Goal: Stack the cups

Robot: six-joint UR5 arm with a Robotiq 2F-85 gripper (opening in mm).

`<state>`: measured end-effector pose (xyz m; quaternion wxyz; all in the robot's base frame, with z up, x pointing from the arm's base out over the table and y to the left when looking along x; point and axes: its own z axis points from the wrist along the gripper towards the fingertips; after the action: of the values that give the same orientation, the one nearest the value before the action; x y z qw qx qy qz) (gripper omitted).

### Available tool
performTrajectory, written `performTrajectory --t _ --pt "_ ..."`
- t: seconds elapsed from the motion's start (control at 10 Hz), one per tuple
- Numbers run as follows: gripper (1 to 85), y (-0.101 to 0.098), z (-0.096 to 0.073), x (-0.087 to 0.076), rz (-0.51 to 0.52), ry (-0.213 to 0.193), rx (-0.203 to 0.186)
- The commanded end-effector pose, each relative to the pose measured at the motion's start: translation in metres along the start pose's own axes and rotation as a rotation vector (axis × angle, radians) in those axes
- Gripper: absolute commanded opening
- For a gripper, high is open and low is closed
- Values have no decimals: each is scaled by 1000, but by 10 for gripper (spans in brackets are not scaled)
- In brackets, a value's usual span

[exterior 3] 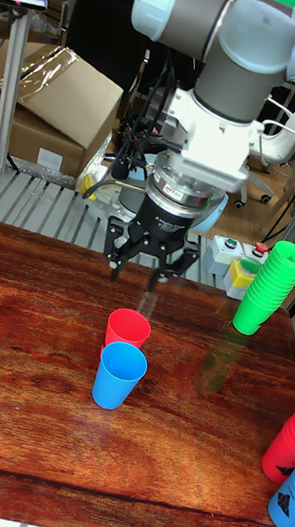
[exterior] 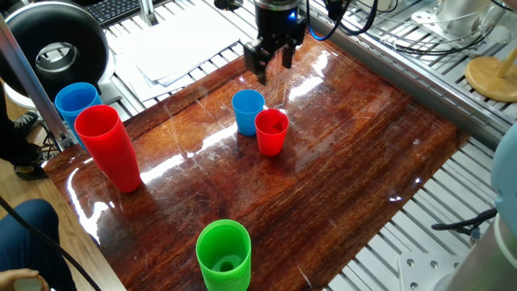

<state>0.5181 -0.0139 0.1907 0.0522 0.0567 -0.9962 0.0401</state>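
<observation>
cups first: we see a small red cup [exterior: 271,131] and a small light blue cup [exterior: 248,111] standing upright and open side up near the middle of the glossy wooden surface [exterior: 347,162]. they sit just beside each other, rims nearly touching, neither inside the other. above and behind them, toward the far edge of the surface, we see the claw [exterior: 272,62] hanging in the air, pointing down, its fingers spread apart and gripping nothing. in the tall fixed view the claw [exterior 3: 145,266] hovers above the surface behind the red cup [exterior 3: 127,329], with the blue one [exterior 3: 119,375] nearer to us. farther out, we find a stack of red cups [exterior: 109,147] at one end of the surface with a stack of blue cups [exterior: 76,101] behind it, and a stack of green cups [exterior: 224,256] at the near edge.
</observation>
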Motion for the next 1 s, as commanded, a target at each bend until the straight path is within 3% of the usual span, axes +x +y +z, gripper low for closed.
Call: performTrajectory --t 0.0,0.2,0.5,0.6,0.8,0.9 --pt "13 -3 -2 15 -57 60 24" --pt "13 3 -1 18 -51 70 -10" --pt "33 18 -5 1 -75 1 -76" --pt "117 15 -4 -3 -98 -11 -64" --pt "107 5 4 -5 -96 -11 -24" --pt "87 5 8 -3 -93 2 -28"
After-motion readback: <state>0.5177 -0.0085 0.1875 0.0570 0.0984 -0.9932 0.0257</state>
